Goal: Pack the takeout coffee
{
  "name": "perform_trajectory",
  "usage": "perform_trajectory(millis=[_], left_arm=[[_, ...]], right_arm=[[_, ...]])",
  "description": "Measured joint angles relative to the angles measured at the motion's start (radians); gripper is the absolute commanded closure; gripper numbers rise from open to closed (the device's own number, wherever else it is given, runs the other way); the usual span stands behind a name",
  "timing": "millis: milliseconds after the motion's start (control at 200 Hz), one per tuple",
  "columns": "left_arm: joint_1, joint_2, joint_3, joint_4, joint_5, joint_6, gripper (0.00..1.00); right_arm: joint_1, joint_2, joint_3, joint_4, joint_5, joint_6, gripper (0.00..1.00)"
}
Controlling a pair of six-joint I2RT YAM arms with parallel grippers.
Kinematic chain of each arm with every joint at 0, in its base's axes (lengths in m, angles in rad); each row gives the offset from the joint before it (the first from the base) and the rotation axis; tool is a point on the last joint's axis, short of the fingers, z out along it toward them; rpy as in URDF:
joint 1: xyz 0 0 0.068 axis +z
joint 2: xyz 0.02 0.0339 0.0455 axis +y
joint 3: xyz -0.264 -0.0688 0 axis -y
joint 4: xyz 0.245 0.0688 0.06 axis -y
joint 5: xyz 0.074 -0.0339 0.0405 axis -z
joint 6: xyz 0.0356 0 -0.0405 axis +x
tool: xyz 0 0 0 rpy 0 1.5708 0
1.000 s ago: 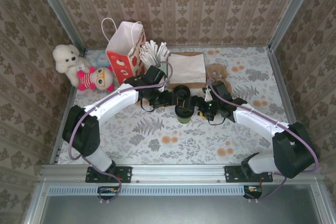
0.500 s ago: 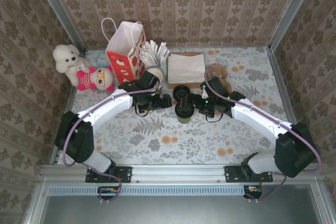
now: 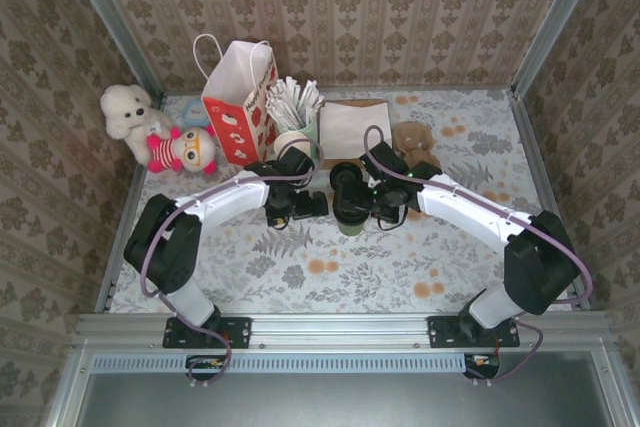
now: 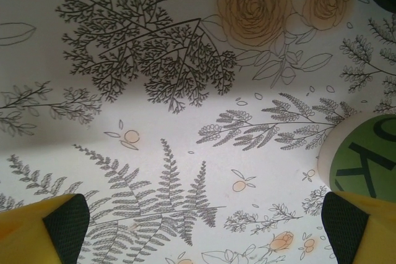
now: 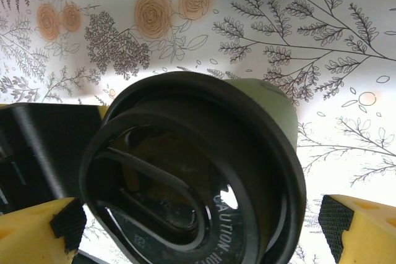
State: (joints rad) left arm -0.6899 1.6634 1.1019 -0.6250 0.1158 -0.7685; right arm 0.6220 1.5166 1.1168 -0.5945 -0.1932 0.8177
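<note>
Takeout coffee (image 3: 350, 215) upright near the middle of the floral worktop (image 3: 300, 267): dark green cup, black lid on, "CAUTION" embossed on the lid in the right wrist view. Right gripper (image 5: 201, 221) at the cup from the right side, jaws wide, one yellow fingertip on each side of the cup. There's a visible gap on one side, and the other side is too close to tell contact; cup not clamped. Left gripper (image 4: 201, 233) just left of the coffee, low over the worktop, jaws wide, bare fern print between them. A green cup wall with black lettering shows at the right edge of the left wrist view, just beside one fingertip; cannot tell if touching. Flat black lid (image 3: 347, 179) lies just behind the coffee. Stack of cream-lined cups (image 3: 295, 143) stands behind the left gripper, with a bundle of white sticks (image 3: 295, 99) further back. Red-and-white paper bag (image 3: 240, 97) stands open at back left, with a shallow brown box holding white paper at back centre. White plush (image 3: 127, 107) and striped doll (image 3: 185, 150) at far left, touching each other.
</note>
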Motion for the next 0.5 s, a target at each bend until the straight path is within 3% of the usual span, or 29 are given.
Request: perform_trajectory(millis=[500], left_arm=[[-0.003, 0.013, 0.0, 0.026, 0.011, 0.0, 0.0]], right_arm=[[0.031, 0.063, 0.05, -0.04, 0.06, 0.001, 0.0]])
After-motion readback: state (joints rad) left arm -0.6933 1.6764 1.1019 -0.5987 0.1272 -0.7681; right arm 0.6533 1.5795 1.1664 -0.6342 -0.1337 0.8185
